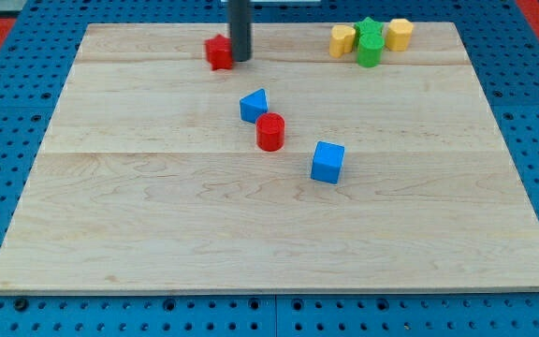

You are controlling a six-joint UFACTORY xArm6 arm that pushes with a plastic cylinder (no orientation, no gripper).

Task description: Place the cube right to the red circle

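The blue cube [327,162] sits near the board's middle, to the lower right of the red circle [270,131], a short red cylinder. A blue triangular block [254,105] touches the red circle at its upper left. My tip [240,58] is near the view's top, right beside a red block [219,52] of unclear shape, touching its right side. The tip is well above and to the left of the cube.
At the top right, two yellow blocks [343,40] [399,34] flank two green blocks [370,30] [370,51]. The wooden board [157,234] lies on a blue pegboard surface.
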